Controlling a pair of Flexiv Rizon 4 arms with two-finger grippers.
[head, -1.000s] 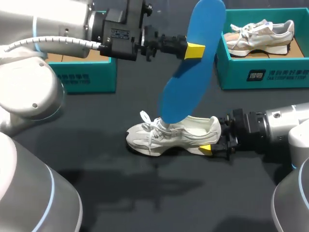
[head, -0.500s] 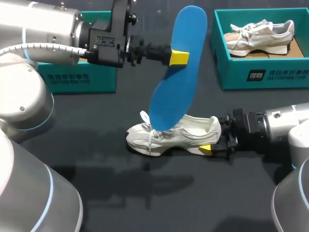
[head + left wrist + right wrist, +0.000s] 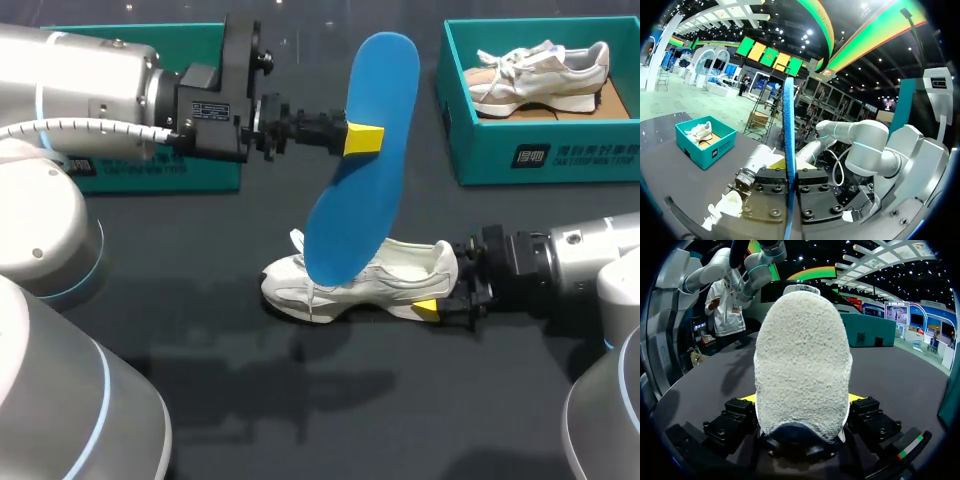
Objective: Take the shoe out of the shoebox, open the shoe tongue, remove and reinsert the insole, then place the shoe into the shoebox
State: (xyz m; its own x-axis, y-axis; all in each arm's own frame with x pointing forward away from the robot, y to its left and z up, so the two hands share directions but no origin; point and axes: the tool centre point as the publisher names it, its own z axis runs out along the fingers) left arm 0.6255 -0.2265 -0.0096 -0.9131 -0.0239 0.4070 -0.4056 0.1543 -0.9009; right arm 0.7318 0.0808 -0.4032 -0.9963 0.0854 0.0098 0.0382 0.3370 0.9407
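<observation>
A white shoe (image 3: 350, 280) stands on its sole on the dark table, toe to the left. My right gripper (image 3: 440, 297) holds its heel, a finger on each side; in the right wrist view the heel (image 3: 802, 365) fills the space between the fingers of that gripper (image 3: 801, 400). My left gripper (image 3: 362, 138) is shut on a blue insole (image 3: 355, 215), which hangs upright above the shoe with its lower end over the laces. The left wrist view shows the insole (image 3: 788, 130) edge-on between the fingers, with the shoe (image 3: 722, 207) below it.
A teal shoebox (image 3: 540, 155) at the back right holds a second shoe (image 3: 540, 65); the left wrist view shows the same shoebox (image 3: 707, 147). Another teal box (image 3: 170, 165) stands at the back left, behind my left arm.
My left gripper has moved left and slightly down with the insole, whose lower end now hangs over the shoe's laces. The right gripper and the shoe have stayed put.
</observation>
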